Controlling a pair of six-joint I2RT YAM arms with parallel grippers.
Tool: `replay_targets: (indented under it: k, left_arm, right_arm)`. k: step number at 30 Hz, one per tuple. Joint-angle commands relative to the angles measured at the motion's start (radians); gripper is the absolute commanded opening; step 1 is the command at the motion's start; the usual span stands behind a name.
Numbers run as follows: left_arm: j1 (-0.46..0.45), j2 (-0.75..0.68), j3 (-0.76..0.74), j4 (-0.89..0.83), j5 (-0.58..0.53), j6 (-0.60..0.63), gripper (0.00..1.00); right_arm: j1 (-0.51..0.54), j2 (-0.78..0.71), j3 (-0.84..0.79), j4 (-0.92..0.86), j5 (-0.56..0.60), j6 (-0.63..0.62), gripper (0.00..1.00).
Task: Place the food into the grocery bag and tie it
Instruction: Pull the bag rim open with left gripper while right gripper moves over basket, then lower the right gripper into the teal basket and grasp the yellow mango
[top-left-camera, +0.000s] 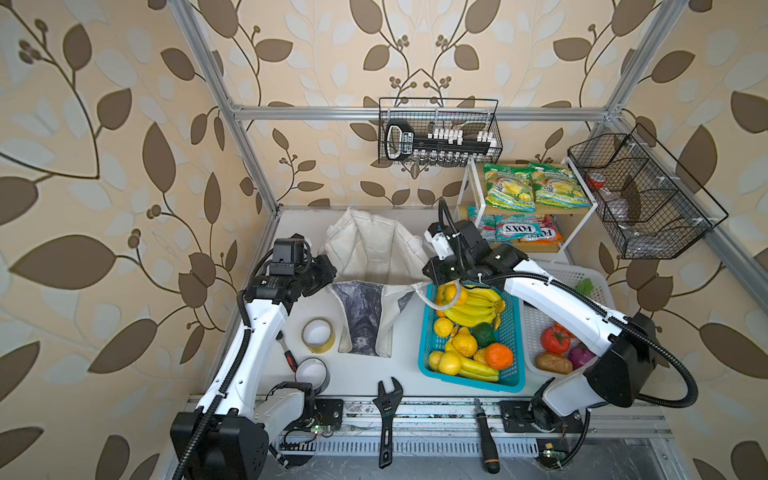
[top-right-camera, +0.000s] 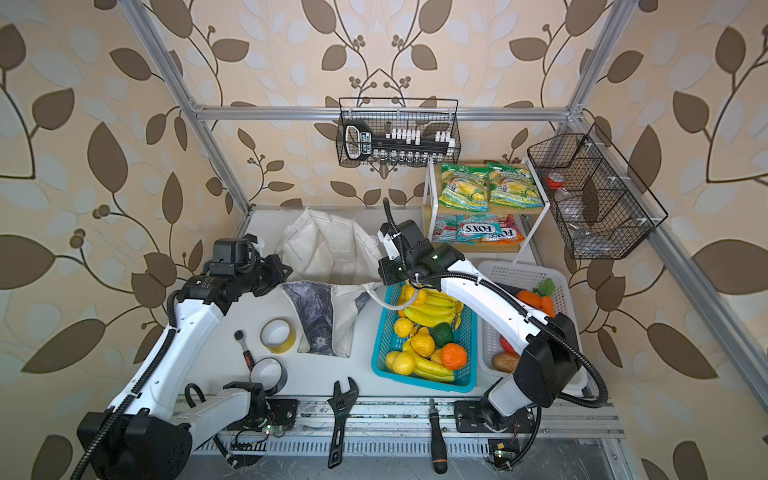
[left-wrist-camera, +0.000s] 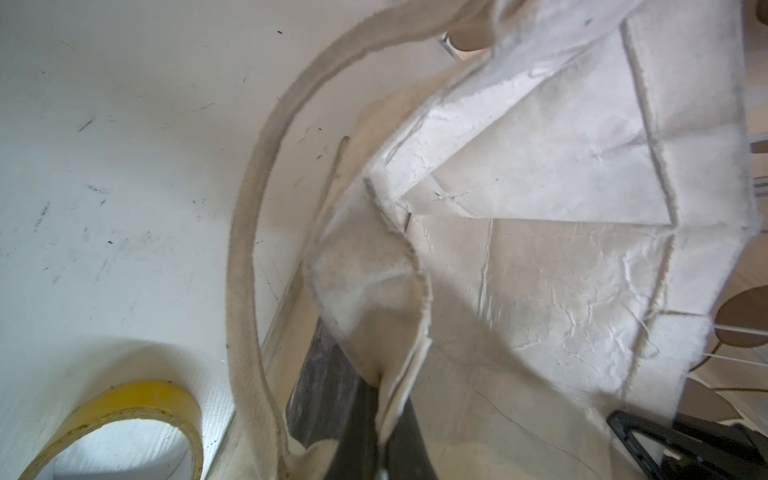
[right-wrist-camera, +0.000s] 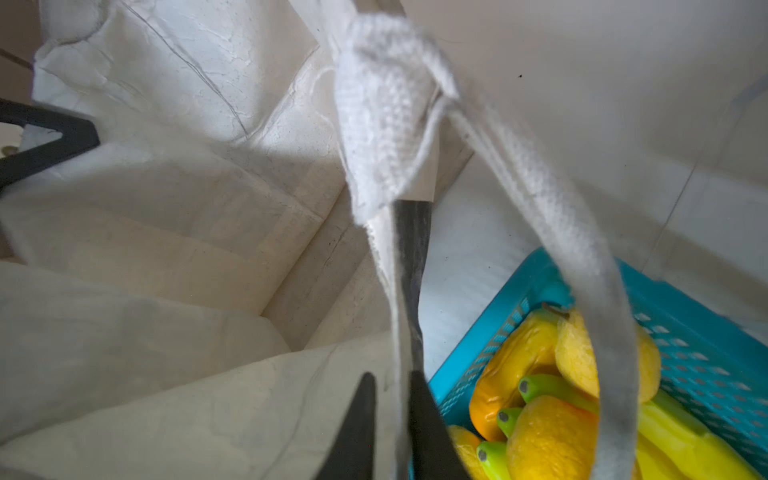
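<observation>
My left gripper (left-wrist-camera: 380, 401) is pressed together on the bag (top-left-camera: 365, 249) rim, and my right gripper (right-wrist-camera: 392, 399) stands slightly apart with the opposite rim between its jaws. Only the wrist views show either of these. Both top views show the bag's mouth facing up, its long axis running from gripper to gripper, with the fruit (top-left-camera: 461, 343) in the blue basket (top-left-camera: 513, 332) just beside my right gripper.

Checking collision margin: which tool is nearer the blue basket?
Right. The right tool is at the grocery bag rim beside the blue basket; the left tool is across the bag's mouth, farther off.
</observation>
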Motion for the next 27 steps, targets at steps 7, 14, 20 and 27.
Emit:
replay_targets:
  k: [7, 14, 20, 27]
  left_arm:
    - [0.018, -0.082, -0.008, 0.045, -0.111, 0.014, 0.00]
    - [0.019, -0.088, -0.017, 0.055, -0.095, 0.004, 0.00]
    - [0.019, -0.080, -0.042, 0.116, 0.016, -0.017, 0.00]
    - [0.019, -0.070, -0.031, 0.115, 0.086, -0.018, 0.00]
  right_arm:
    - [-0.059, -0.162, -0.060, 0.088, 0.025, 0.000, 0.82]
    - [-0.193, -0.322, -0.300, 0.216, 0.001, 0.048, 0.95]
    - [-0.272, -0.311, -0.451, 0.233, 0.126, 0.082, 0.96]
    - [-0.280, -0.294, -0.502, 0.156, 0.277, 0.066, 0.92]
